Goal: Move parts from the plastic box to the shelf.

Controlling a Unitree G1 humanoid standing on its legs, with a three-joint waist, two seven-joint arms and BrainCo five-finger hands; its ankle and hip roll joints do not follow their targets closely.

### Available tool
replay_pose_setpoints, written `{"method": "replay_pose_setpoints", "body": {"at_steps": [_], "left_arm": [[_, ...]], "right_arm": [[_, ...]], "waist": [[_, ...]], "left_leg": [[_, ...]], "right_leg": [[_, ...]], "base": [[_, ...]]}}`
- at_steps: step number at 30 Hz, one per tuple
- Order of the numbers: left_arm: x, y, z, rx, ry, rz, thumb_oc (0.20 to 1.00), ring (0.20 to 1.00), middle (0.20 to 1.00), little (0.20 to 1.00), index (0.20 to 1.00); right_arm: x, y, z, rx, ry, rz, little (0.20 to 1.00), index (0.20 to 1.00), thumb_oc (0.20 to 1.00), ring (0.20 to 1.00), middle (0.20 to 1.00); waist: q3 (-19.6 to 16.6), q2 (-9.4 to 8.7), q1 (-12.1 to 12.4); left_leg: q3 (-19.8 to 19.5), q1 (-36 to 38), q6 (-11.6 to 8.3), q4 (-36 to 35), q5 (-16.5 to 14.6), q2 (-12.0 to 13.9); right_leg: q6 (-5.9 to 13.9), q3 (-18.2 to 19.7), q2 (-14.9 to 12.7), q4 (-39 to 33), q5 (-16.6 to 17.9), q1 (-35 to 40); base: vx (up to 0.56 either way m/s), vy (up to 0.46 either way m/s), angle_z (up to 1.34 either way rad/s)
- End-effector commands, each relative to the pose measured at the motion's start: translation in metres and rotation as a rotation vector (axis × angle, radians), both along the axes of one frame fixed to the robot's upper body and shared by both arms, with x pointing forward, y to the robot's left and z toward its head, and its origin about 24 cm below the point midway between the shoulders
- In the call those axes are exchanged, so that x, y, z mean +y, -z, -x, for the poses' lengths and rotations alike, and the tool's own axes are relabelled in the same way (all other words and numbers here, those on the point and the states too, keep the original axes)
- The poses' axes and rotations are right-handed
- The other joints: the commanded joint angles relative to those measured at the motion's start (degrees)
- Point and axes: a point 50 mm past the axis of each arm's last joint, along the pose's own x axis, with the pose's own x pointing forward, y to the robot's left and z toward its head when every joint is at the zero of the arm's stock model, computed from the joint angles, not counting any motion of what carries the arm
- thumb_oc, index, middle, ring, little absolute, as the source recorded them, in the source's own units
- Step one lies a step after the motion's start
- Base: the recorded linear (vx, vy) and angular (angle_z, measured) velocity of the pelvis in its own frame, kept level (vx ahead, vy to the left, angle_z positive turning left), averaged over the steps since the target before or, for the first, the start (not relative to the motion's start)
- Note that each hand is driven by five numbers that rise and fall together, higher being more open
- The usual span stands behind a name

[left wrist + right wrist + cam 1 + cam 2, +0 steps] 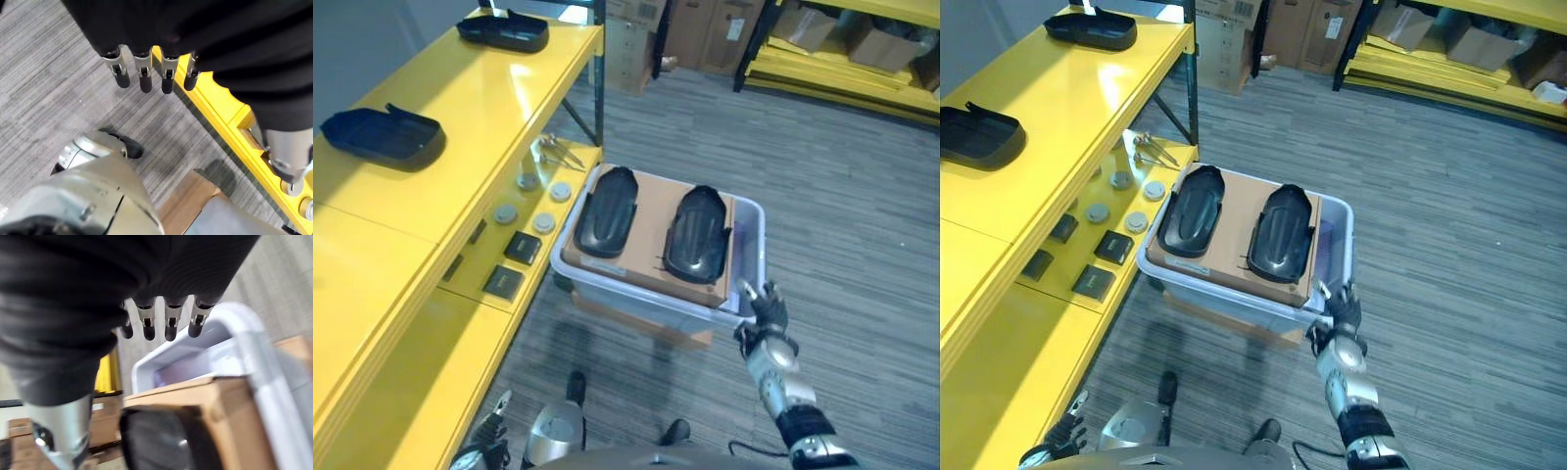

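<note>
A clear plastic box (761, 235) stands on a cardboard box, with another cardboard box inside it. Two black moulded parts lie on the inner box, one on the left (607, 211) and one on the right (698, 235). The yellow shelf (460, 108) runs along the left; two more black parts (384, 135) (504, 29) lie on its top level. My right hand (766, 308) is open at the box's near right corner, its fingers (168, 323) straight over the rim (244, 333). My left hand (489, 426) hangs low and open beside the shelf's front edge (220, 112), holding nothing.
On the lower shelf level lie round metal discs (544, 222), black square pads (522, 247) and metal tools (556, 152). A cardboard box (636, 318) sits under the plastic box. Cartons (705, 29) and yellow racks (842, 69) stand at the back. Grey floor stretches to the right.
</note>
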Motion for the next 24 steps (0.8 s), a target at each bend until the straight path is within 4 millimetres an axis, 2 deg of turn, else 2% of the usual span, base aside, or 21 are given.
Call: {"method": "replay_pose_setpoints", "body": {"at_steps": [1,4,6,11,14,15,16,18,24], "left_arm": [[-0.012,0.006,0.018,0.031,0.016,0.028,1.000,1.000,1.000,1.000,1.000],[-0.013,0.008,0.030,0.057,0.010,0.026,1.000,1.000,1.000,1.000,1.000],[-0.012,0.010,0.039,0.074,-0.001,0.024,1.000,1.000,1.000,1.000,1.000],[-0.014,0.011,0.049,0.097,0.016,0.024,1.000,1.000,1.000,1.000,1.000],[-0.013,0.011,0.049,0.093,0.045,0.028,1.000,1.000,1.000,1.000,1.000],[-0.011,0.010,0.043,0.075,0.076,0.031,1.000,1.000,1.000,1.000,1.000],[-0.011,0.009,0.042,0.073,0.079,0.031,1.000,1.000,1.000,1.000,1.000],[-0.004,0.006,0.023,0.025,0.104,0.038,1.000,1.000,1.000,1.000,1.000],[0.006,-0.001,0.000,-0.038,0.128,0.040,1.000,1.000,1.000,1.000,1.000]], "right_arm": [[-0.029,-0.053,-0.010,-0.181,0.081,0.154,1.000,1.000,1.000,1.000,1.000],[-0.033,-0.080,-0.015,-0.260,0.099,0.201,1.000,1.000,1.000,1.000,1.000],[-0.035,-0.090,-0.017,-0.256,0.104,0.236,1.000,1.000,1.000,1.000,1.000],[-0.044,-0.084,-0.017,-0.175,0.155,0.257,1.000,1.000,1.000,1.000,1.000],[-0.060,-0.079,-0.018,-0.105,0.210,0.314,1.000,1.000,1.000,1.000,1.000],[-0.074,-0.080,-0.022,-0.070,0.261,0.355,1.000,1.000,1.000,1.000,1.000],[-0.075,-0.080,-0.022,-0.070,0.264,0.356,1.000,1.000,1.000,1.000,1.000],[-0.092,-0.090,-0.030,-0.063,0.321,0.383,1.000,1.000,1.000,1.000,1.000],[-0.109,-0.105,-0.038,-0.090,0.384,0.384,1.000,1.000,1.000,1.000,1.000]], "waist": [[-2.9,2.91,1.1],[-3.3,2.79,1.5],[-3.8,2.75,1.8],[-4.3,2.78,2.7],[-4.0,3.06,3.9],[-3.3,3.29,4.8],[-3.2,3.31,4.9],[-1.1,3.76,5.9],[2.3,3.79,7.4]], "left_leg": [[-2.0,-1.3,-1.06,-0.5,-2.0,3.7],[-1.5,-0.4,-0.98,-1.0,-2.3,3.8],[-1.4,0.2,-1.10,-1.4,-2.3,3.7],[-1.7,0.4,-1.23,-1.3,-2.4,3.7],[-2.5,-0.6,-1.26,-0.7,-2.4,3.5],[-3.7,-2.2,-1.18,-0.1,-2.3,3.2],[-3.8,-2.4,-1.16,0.0,-2.3,3.2],[-5.9,-5.8,-0.95,0.8,-2.1,2.4],[-8.6,-10.5,-0.23,1.9,-1.5,1.0]], "right_leg": [[1.43,0.2,1.8,2.4,-3.1,-2.4],[1.37,-0.2,1.6,2.3,-3.6,-1.7],[1.31,-0.5,1.6,1.9,-3.8,-1.0],[1.19,-1.2,1.3,1.8,-4.0,-0.2],[1.21,-2.1,0.7,2.5,-4.0,-0.6],[1.29,-2.6,0.2,3.3,-3.9,-1.8],[1.31,-2.7,0.1,3.4,-3.9,-2.0],[1.50,-3.0,-0.6,4.5,-3.7,-4.9],[1.71,-3.1,-1.4,6.4,-3.3,-9.4]], "base": [[0.01,0.042,-0.07],[0.06,0.044,-0.05],[0.10,0.059,-0.02],[0.08,0.042,0.00],[0.02,0.048,0.04],[-0.04,0.040,0.12],[-0.12,0.054,0.17],[-0.23,0.070,0.30],[-0.15,0.018,0.20]]}}
